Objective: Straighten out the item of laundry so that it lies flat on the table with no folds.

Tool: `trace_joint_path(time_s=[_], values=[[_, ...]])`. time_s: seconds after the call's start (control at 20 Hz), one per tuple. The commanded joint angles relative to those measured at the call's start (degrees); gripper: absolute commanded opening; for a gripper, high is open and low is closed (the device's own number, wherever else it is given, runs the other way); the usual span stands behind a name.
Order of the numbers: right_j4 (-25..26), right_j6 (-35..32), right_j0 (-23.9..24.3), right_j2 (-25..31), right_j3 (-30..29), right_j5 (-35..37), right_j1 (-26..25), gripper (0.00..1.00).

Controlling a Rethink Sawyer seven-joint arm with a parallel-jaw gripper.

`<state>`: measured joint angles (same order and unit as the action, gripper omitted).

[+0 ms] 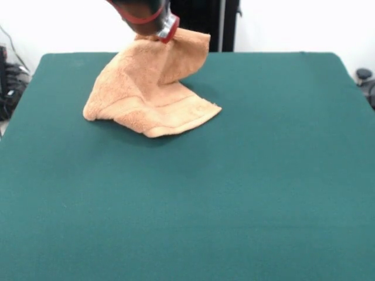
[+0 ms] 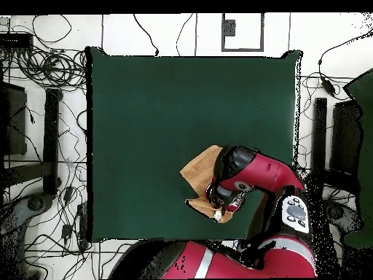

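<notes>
The tan-orange towel point(image 1: 153, 93) is near the table's far edge, left of centre in the front view. Its upper part is pulled up into a peak and its lower part lies folded on the dark green table point(image 1: 246, 193), with a woven band along the front hem. My gripper point(image 1: 166, 35) comes down from the top edge and is shut on the top of the towel, with its fingers buried in the cloth. In the overhead view the arm covers much of the towel point(image 2: 199, 170), and the gripper point(image 2: 218, 210) is close to the table's point(image 2: 160, 109) edge on the robot's side.
The table edge on the robot's side runs just behind the towel point(image 1: 176, 52). A dark stand point(image 1: 205, 17) rises behind that edge. Cables point(image 2: 44, 69) and equipment lie on the floor round the table. The arm's red links point(image 2: 262, 175) hang over the table's corner.
</notes>
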<state>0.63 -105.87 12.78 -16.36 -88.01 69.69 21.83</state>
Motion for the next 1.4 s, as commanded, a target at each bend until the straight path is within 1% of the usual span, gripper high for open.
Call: trace_joint_path(time_s=[0.05,0.3,0.5,0.8,1.05,1.4], values=[[4.25,-5.67,-2.31,1.6,-3.95,-2.91,-0.7,0.0],[6.88,-6.13,-2.29,0.13,-1.63,-2.73,0.65,0.0],[7.63,-6.79,-2.54,0.12,-1.72,-2.77,1.55,0.0],[9.2,-7.76,-2.41,0.24,-0.9,-4.86,0.98,0.0],[9.38,-7.66,-2.48,0.39,0.41,-3.79,0.78,0.0],[9.33,-7.48,-1.97,0.81,0.66,-3.32,1.3,0.0]])
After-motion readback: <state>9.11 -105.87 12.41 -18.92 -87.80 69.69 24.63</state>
